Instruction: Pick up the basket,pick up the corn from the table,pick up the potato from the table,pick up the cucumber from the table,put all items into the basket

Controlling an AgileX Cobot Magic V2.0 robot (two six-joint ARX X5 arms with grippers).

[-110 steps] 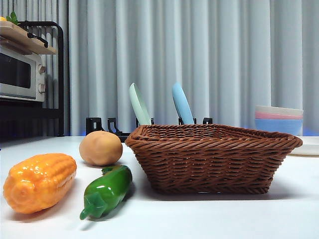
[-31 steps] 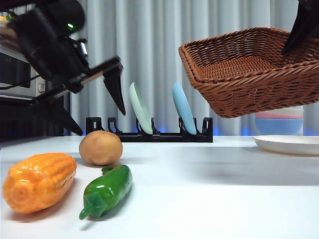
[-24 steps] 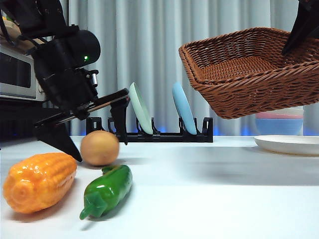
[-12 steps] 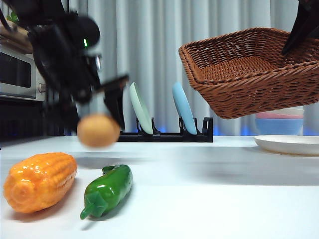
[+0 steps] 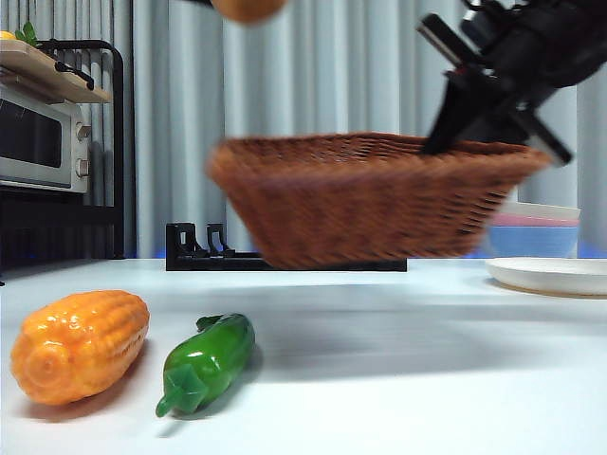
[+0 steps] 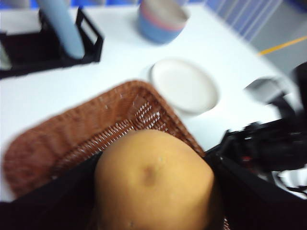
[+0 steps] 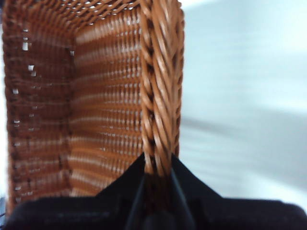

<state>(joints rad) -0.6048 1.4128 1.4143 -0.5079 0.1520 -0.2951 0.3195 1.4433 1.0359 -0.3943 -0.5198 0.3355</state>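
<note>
My right gripper [image 7: 158, 163] is shut on the braided rim of the brown wicker basket [image 7: 96, 96] and holds it in the air. In the front view the basket [image 5: 365, 199] hangs blurred above the middle of the table [image 5: 427, 379], with that gripper [image 5: 474, 114] at its right rim. My left gripper [image 6: 153, 191] is shut on the tan potato [image 6: 153, 179], high above the basket [image 6: 62, 139]. Only the potato's underside [image 5: 248, 8] shows at the front view's top edge. The orange corn [image 5: 81, 346] and green cucumber [image 5: 207, 362] lie side by side at the front left of the table.
A black dish rack [image 5: 194, 248] stands behind the basket. A white plate [image 5: 550, 275] and stacked pastel bowls [image 5: 536, 229] sit at the back right. A toaster oven [image 5: 43, 137] on a shelf is at the far left.
The left gripper has lifted the potato from just above the table to the top of the picture. The basket has swung left and lower, levelled out, and now hangs under the potato.
</note>
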